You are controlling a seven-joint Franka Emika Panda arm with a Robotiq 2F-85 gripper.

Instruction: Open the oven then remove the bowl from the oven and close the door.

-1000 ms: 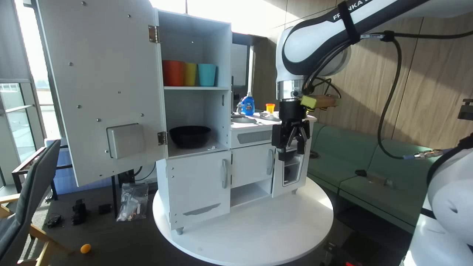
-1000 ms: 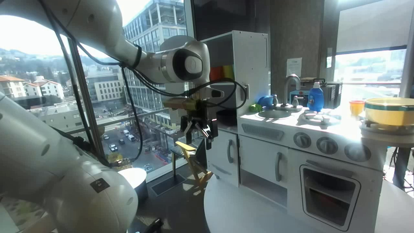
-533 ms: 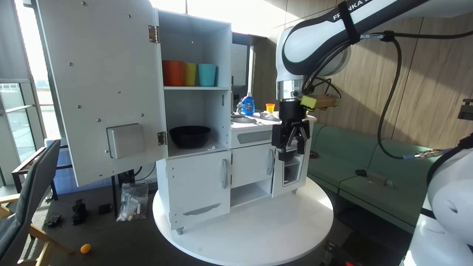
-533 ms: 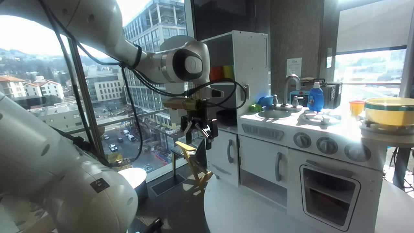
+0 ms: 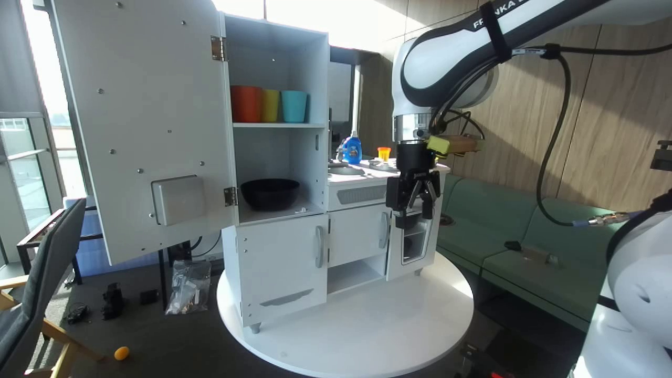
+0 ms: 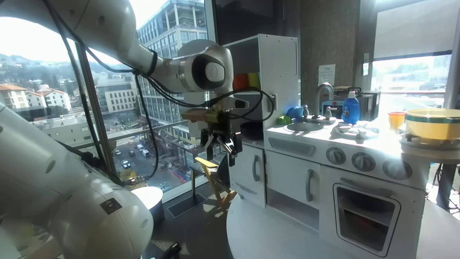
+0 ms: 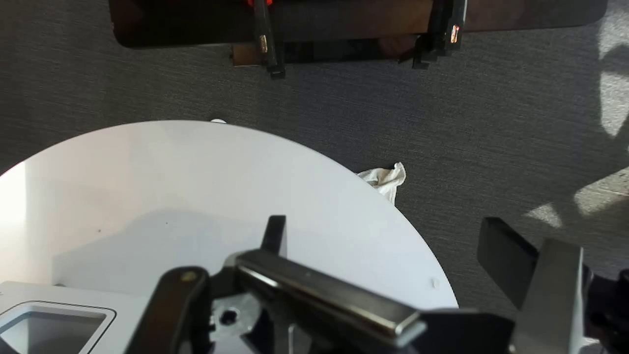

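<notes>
- The robot's gripper [image 6: 221,157] hangs pointing down, fingers [image 7: 506,259] spread wide with nothing between them, well apart from the oven [image 6: 413,205].
- Standing at the right of the toy kitchen [image 6: 291,180] in an exterior view, the oven shows its door [image 6: 366,216] closed, with gray knobs [image 6: 363,161] in a row above.
- The view through the door is too dim to tell whether the bowl is inside.
- A tall cupboard door [image 5: 147,121] stands wide open at left in an exterior view, beside cups [image 5: 245,104] of orange, yellow and blue on an upper shelf [image 5: 273,126] and a black dish [image 5: 270,196] on the one below.
- A blue bottle [image 6: 351,110] stands near the sink [image 6: 305,126], with a small orange cup [image 6: 396,120] and a yellow pot [image 6: 433,128] farther right in an exterior view.
- The toy kitchen rests on a round white table [image 5: 378,336]; the wrist view takes in a white cloth [image 7: 385,179] at the table's rim and the dark floor [image 7: 491,113] beyond.
</notes>
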